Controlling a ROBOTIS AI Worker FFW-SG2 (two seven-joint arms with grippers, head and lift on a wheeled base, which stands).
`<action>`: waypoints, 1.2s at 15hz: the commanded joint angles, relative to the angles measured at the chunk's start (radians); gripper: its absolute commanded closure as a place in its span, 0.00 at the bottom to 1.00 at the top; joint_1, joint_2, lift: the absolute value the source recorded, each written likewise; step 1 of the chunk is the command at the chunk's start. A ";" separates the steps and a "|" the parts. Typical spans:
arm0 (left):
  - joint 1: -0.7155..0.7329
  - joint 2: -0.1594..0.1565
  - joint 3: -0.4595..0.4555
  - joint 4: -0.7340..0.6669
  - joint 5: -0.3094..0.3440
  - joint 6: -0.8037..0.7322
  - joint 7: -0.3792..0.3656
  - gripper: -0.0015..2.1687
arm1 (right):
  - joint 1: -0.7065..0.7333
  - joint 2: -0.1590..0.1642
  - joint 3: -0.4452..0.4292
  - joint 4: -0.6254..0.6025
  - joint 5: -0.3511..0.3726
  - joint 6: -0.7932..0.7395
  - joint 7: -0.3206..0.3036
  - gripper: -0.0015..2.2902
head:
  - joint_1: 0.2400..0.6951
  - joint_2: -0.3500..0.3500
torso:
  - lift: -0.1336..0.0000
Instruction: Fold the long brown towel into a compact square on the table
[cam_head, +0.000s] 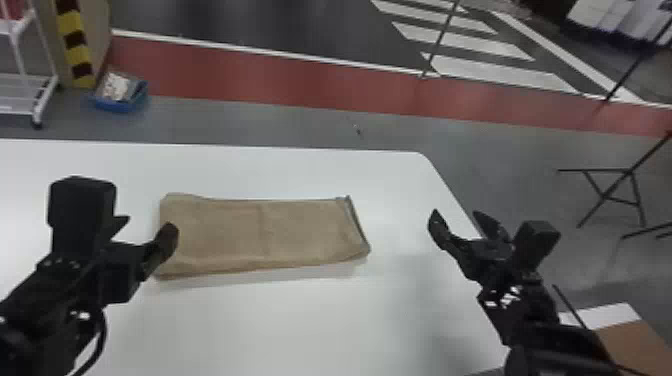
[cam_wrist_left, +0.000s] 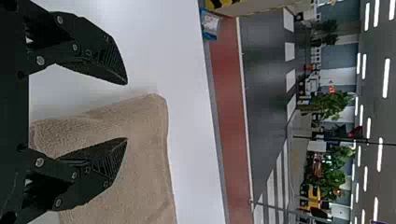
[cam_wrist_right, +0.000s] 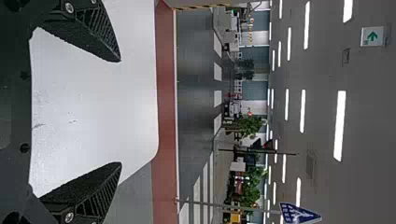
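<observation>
The brown towel (cam_head: 260, 232) lies flat on the white table as a long band, its right end showing a greyish edge. At its left end stands my left gripper (cam_head: 145, 232), open, one finger overlapping the towel in the head view. In the left wrist view the left gripper (cam_wrist_left: 126, 111) has its fingers apart, with a corner of the towel (cam_wrist_left: 140, 163) beyond them. My right gripper (cam_head: 460, 227) is above the table's right edge, well to the right of the towel. Seen from the right wrist, the right gripper (cam_wrist_right: 120, 112) is open with nothing held.
The white table (cam_head: 310, 320) reaches past the towel on every side, with a rounded far right corner. On the floor behind are a blue bin (cam_head: 120, 95) and a white rack (cam_head: 30, 95). A dark metal stand (cam_head: 615, 195) is at the right.
</observation>
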 joint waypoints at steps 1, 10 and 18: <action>-0.020 0.000 -0.006 0.012 -0.046 -0.058 -0.011 0.09 | -0.003 0.002 0.011 -0.003 -0.001 0.021 0.000 0.04 | 1.00 0.00 | 0.04; -0.170 -0.058 -0.112 0.272 -0.046 -0.119 -0.114 0.91 | -0.170 -0.004 0.037 -0.020 0.000 0.506 0.144 0.04 | 1.00 0.01 | 0.04; -0.178 -0.055 -0.109 0.305 -0.055 -0.089 -0.137 0.91 | -0.400 -0.029 0.169 0.133 0.031 0.779 0.244 0.13 | 1.00 0.08 | 0.04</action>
